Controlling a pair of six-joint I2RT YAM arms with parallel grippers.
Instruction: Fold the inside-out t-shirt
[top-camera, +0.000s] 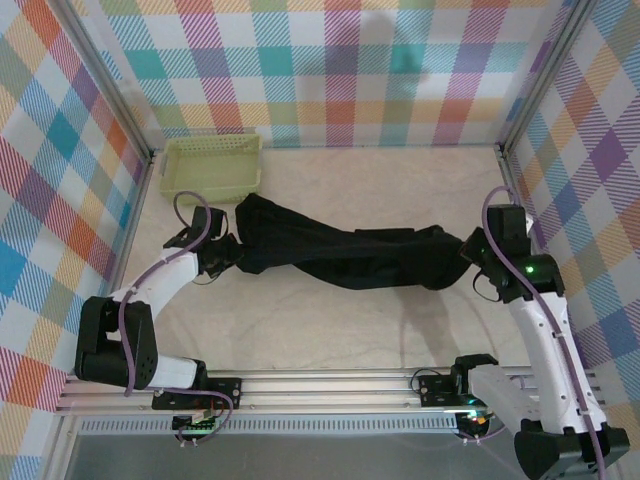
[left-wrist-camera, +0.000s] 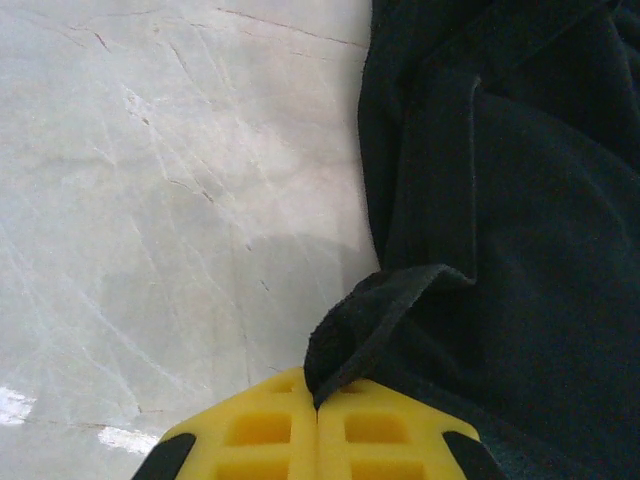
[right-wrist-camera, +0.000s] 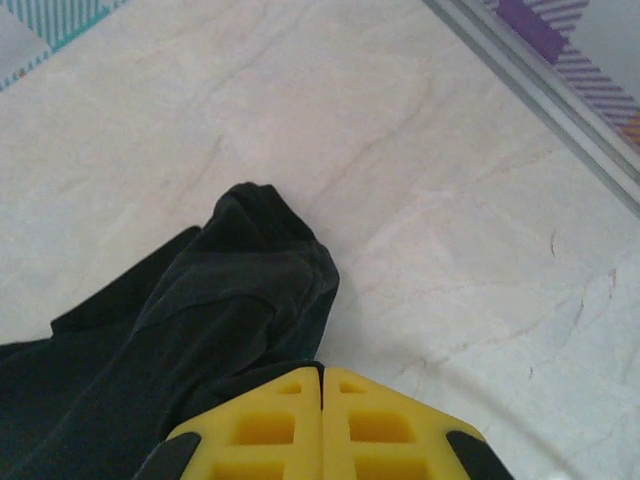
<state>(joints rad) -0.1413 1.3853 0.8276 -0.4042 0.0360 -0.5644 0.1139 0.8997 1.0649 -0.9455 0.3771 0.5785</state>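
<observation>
Both jaw pairs fully closed: left gripper (left-wrist-camera: 318, 408) pinching black t-shirt (top-camera: 345, 252) edge, right gripper (right-wrist-camera: 322, 395) clamping opposite end, cloth stretching between.

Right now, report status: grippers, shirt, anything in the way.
Left gripper shut on t-shirt edge. Right gripper shut on the other end. Shirt stretched between them, bunched, unfolded. Basket close behind left end.

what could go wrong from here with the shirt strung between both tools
The left tool pinches just a thin folded edge of the t-shirt; more pull may slip it free.
The cloth is bunched like a rope between it and the right tool, so laying it down now likely leaves twists.
The basket sits close behind the left end and could snag cloth.
</observation>
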